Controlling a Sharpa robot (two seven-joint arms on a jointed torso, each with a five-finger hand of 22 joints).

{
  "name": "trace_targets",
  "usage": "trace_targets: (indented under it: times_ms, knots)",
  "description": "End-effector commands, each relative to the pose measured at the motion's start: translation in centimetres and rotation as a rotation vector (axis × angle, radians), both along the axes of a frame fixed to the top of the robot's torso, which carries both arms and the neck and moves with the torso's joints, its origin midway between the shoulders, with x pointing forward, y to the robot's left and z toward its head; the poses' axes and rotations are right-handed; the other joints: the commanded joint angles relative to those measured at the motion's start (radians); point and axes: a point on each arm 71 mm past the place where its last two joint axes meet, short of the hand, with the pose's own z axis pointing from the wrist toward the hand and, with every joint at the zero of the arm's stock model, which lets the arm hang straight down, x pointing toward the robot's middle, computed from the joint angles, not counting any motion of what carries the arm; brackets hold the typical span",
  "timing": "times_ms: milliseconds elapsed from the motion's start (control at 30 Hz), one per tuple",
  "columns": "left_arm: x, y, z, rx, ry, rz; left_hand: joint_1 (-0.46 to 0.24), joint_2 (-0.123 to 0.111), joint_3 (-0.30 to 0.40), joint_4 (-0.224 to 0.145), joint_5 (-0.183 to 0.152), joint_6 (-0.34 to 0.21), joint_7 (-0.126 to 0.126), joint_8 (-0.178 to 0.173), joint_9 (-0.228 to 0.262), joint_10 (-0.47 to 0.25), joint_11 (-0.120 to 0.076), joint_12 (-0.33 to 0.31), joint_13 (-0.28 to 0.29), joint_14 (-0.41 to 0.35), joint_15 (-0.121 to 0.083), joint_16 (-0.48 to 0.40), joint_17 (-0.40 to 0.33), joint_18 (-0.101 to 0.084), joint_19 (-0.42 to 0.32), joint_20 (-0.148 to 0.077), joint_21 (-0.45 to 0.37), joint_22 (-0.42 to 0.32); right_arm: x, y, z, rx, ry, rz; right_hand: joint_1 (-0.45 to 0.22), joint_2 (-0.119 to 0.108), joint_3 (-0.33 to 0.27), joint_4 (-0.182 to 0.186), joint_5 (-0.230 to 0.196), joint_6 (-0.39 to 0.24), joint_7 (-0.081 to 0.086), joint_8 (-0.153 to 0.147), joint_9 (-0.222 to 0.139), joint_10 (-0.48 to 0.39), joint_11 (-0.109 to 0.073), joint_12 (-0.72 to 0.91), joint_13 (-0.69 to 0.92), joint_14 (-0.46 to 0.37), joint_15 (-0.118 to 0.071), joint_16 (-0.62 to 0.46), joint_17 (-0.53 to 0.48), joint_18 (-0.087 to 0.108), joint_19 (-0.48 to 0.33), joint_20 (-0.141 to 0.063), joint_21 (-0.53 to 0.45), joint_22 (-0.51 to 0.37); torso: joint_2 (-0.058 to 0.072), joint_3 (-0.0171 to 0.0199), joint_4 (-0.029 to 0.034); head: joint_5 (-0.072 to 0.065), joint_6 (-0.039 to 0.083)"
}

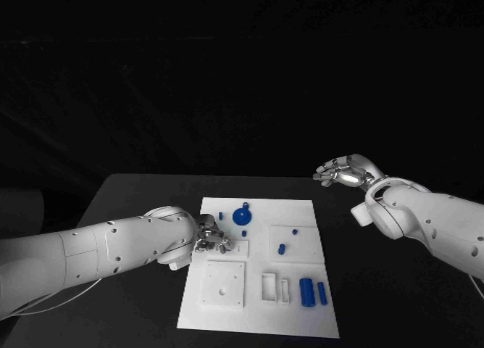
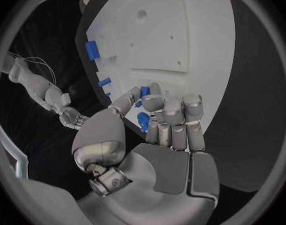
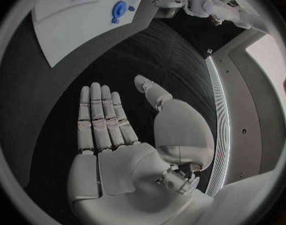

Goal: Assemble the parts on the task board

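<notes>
A small blue part (image 2: 143, 121) is pinched in the curled fingers of the left hand (image 1: 209, 238), over the left middle of the task board (image 1: 305, 210). The right hand (image 1: 343, 174) is held open and empty, well apart beyond the board's right edge.

Left hand (image 1: 209, 238) reaches in low from the left, fingers (image 2: 173, 116) curled toward the thumb — right hand (image 1: 343, 174) is raised well apart, palm flat, fingers (image 3: 100, 116) straight and empty.

No text, label or number is readable.
</notes>
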Motion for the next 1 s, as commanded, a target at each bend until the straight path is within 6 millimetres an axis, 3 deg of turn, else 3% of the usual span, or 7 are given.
trace_targets:
  times_ms: [33,100,400,867,1000]
  knots:
    - [-0.03,-0.05,-0.05,-0.018,0.000,0.010,-0.006,0.009,0.005,-0.012,0.016,-0.012,0.003,-0.008,-0.004,-0.003,0.009,0.005,-0.001,0.002,0.003,-0.005,-0.001,0.011,0.004,-0.108,-0.001,-0.001,-0.04,0.14,-0.07,0.000,0.005,0.017,-0.002,0.000,-0.004,0.000,0.005,-0.006,-0.001,0.006,-0.001,0.008,0.000,-0.004,-0.002,0.000,0.004,-0.004,-0.001,0.011,-0.006,0.001,-0.007,-0.001,0.000,0.0001,-0.0006,0.001,0.000]
    - [-0.07,-0.15,-0.05,-0.024,0.002,0.007,-0.004,0.017,0.010,-0.024,0.046,-0.029,0.008,-0.016,-0.008,-0.004,0.013,0.005,-0.001,0.002,0.007,-0.005,-0.001,0.011,0.004,-0.108,-0.001,-0.001,-0.04,0.15,-0.08,0.000,0.006,0.017,-0.003,0.000,-0.004,0.000,0.005,-0.006,-0.001,0.006,-0.001,0.008,0.000,-0.004,-0.002,0.000,0.004,-0.004,-0.001,0.011,-0.006,0.001,-0.007,-0.001,0.000,0.0002,-0.0005,0.001,0.000]
    - [-0.18,-0.55,0.00,-0.041,0.001,-0.001,0.031,0.047,0.025,-0.063,0.067,-0.049,0.016,-0.026,-0.013,-0.004,0.022,0.008,-0.001,0.003,0.015,-0.005,-0.001,0.011,0.006,-0.106,0.001,-0.001,-0.05,0.17,-0.12,0.000,0.008,0.018,-0.004,0.000,-0.005,0.001,0.006,-0.006,0.000,0.006,-0.002,0.007,0.000,-0.004,-0.003,0.000,0.004,-0.004,-0.001,0.011,-0.006,0.001,-0.008,-0.001,0.000,0.0001,-0.0004,0.001,0.001]
    - [-0.09,-0.73,-0.15,-0.006,0.016,-0.004,0.024,0.036,0.017,-0.053,0.078,-0.062,0.021,-0.033,-0.018,-0.004,0.026,0.009,-0.002,0.006,0.020,-0.005,-0.001,0.009,0.010,-0.100,0.000,-0.004,-0.07,0.16,-0.18,-0.001,0.011,0.019,-0.007,-0.002,-0.007,0.003,0.007,-0.008,0.000,0.005,-0.003,0.007,0.001,-0.005,-0.005,-0.001,0.005,-0.005,-0.001,0.011,-0.007,0.002,-0.009,-0.001,0.000,0.0007,-0.0004,0.001,0.000]
    - [-0.14,-0.81,-0.18,-0.004,0.022,-0.011,0.018,0.014,0.013,-0.047,0.073,-0.062,0.021,-0.033,-0.019,-0.005,0.026,0.010,-0.002,0.007,0.019,-0.005,-0.001,0.010,0.012,-0.100,-0.001,-0.005,-0.06,0.11,-0.19,-0.002,0.012,0.017,-0.007,-0.003,-0.007,0.003,0.007,-0.008,0.000,0.005,-0.003,0.007,0.001,-0.005,-0.006,-0.001,0.005,-0.005,-0.001,0.011,-0.007,0.002,-0.010,-0.001,0.000,0.0005,-0.0008,0.000,0.000]
